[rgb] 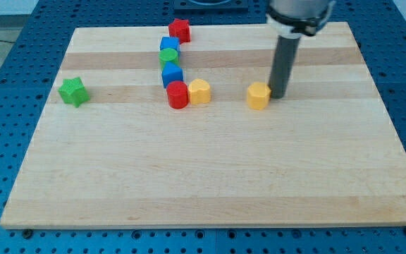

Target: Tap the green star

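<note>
Progress looks nil: my tip rests just right of a yellow block, with no gripper to open or close. The green star sits untouched, well apart at the surface's left edge.

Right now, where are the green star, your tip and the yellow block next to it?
green star-shaped block (73,92), camera view, centre of its top face
my tip (279,95), camera view, rod's very end
yellow block (259,95), camera view, middle of its body
</note>
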You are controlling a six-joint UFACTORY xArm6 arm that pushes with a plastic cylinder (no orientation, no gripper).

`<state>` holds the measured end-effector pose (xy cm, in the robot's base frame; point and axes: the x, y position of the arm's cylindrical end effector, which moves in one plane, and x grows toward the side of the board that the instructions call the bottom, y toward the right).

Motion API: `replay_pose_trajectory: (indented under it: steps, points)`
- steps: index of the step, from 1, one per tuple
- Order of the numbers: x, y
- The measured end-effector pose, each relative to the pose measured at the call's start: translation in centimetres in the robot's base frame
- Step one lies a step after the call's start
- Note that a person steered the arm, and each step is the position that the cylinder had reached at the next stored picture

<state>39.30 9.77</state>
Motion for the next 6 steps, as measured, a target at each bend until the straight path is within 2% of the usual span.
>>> replay_pose_trajectory:
  steps: [1,2,3,5,6]
  points:
    - [0.0,-3.4]
    - [5.7,0.1]
    - [9.1,-3.7]
    - [3.7,-4.6]
    - [5.0,-3.1]
